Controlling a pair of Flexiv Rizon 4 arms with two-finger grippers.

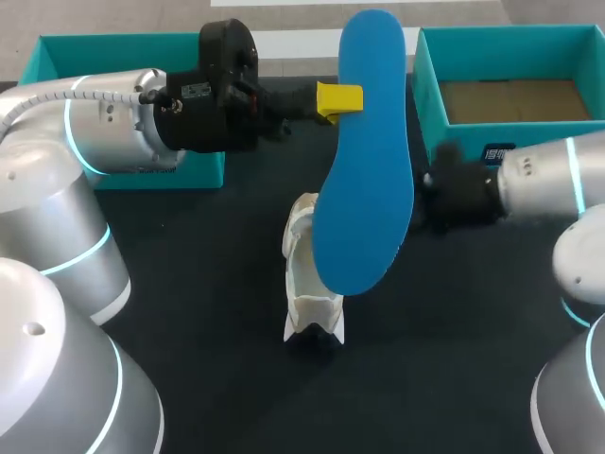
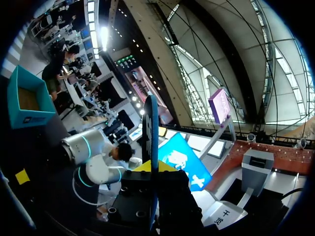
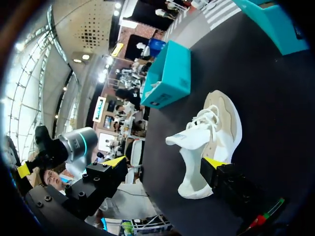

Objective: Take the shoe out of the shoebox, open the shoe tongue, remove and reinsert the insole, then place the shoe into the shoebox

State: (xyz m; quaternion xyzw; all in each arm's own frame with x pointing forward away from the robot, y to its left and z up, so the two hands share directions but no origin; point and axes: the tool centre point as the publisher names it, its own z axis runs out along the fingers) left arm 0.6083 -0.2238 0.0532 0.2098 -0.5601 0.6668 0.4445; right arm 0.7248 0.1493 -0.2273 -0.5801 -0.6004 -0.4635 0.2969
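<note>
Insole (image 1: 364, 161) is clamped upright in the left pincer (image 1: 338, 99) above the white shoe (image 1: 307, 284); the right pincer (image 3: 165, 163) gapes wide beside it.

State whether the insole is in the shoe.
Out: the left end effector holds the flat blue foam insole aloft, apart from the white lace-up sneaker.

The table (image 1: 189, 312) is a flat black surface (matte, evenly lit) running to a straight far edge.
</note>
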